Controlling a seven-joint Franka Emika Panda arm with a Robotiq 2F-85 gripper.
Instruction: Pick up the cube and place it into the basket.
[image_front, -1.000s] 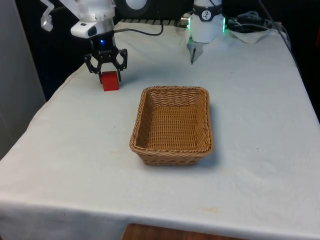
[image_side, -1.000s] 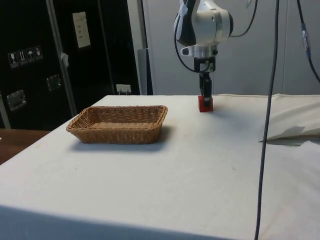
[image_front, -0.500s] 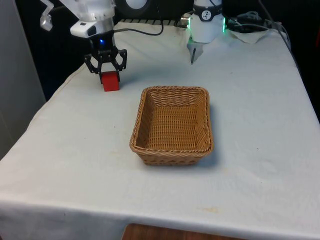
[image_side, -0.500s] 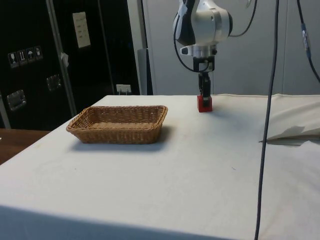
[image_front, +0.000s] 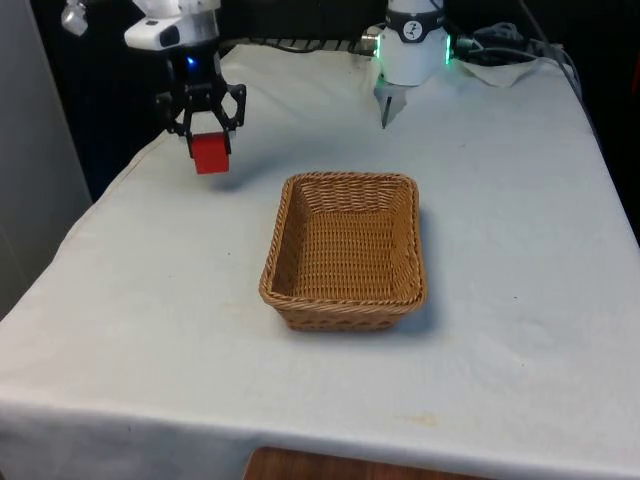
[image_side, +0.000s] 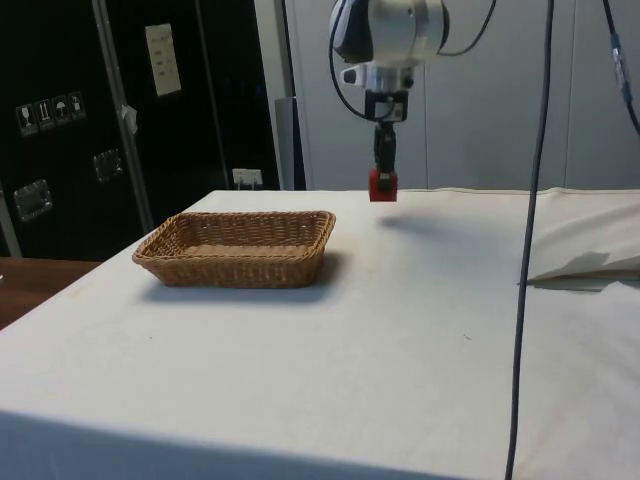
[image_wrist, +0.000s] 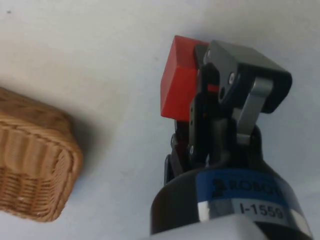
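I counted one small red cube (image_front: 210, 154) and one rectangular woven wicker basket (image_front: 344, 250) on the white-clothed desk (image_front: 500, 300); nothing else of the task's lay there. The black two-finger gripper (image_front: 208, 128) was clenched on the cube, one finger on each of two opposite faces. In the side view the cube (image_side: 382, 185) hung clear above the desk, with its shadow on the cloth below and no contact with the surface. From the front view it sat toward the front view's left, near the far corner, well apart from the basket. The basket (image_side: 238, 248) stood flat on the cloth near the desk's middle, and I saw nothing inside it. In the wrist view the cube (image_wrist: 179, 90) showed between the fingers (image_wrist: 204, 117), with one corner of the basket (image_wrist: 35, 165) close by below.
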